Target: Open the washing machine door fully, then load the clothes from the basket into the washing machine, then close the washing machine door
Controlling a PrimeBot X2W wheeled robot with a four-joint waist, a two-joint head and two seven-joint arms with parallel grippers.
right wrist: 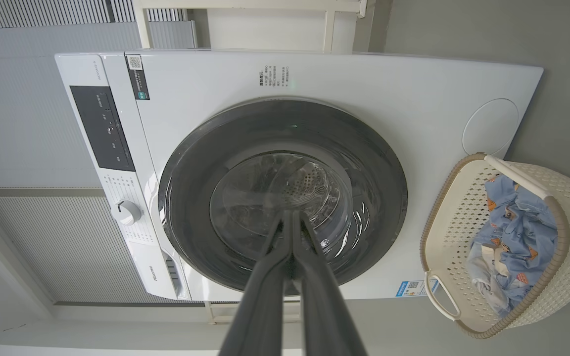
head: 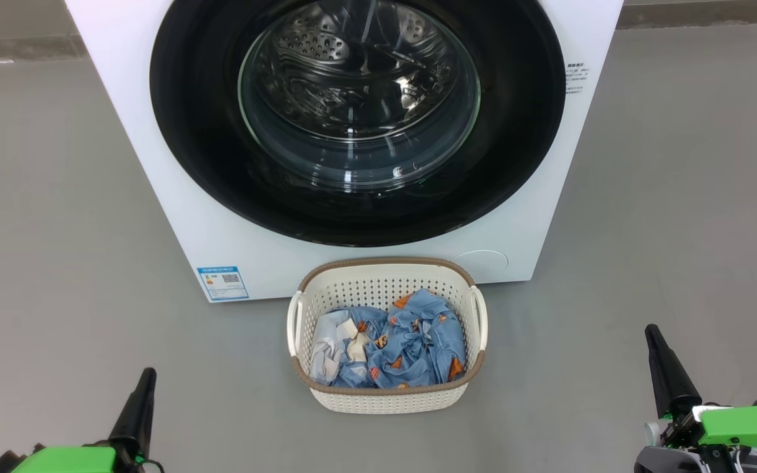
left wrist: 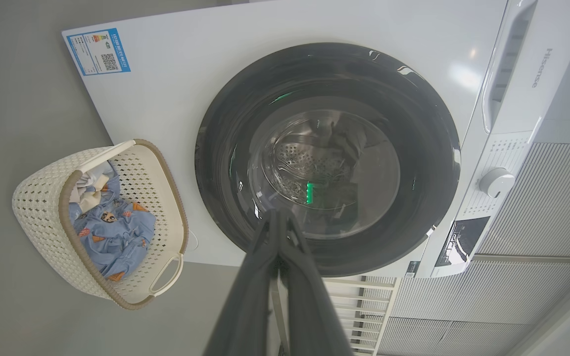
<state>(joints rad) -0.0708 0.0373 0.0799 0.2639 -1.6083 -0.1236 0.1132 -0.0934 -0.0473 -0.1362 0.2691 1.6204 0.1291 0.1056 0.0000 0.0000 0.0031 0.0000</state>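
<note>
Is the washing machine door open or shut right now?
Open a little. The door stands slightly out from the washing machine, with a gap at its rim.

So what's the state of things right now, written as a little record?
washing machine door: ajar, drum behind it looks empty
clothes: blue printed garments heaped in the basket
basket: on the floor before the washing machine
left jaws: shut, holding nothing
right jaws: shut, holding nothing
progress: no step begun
</note>
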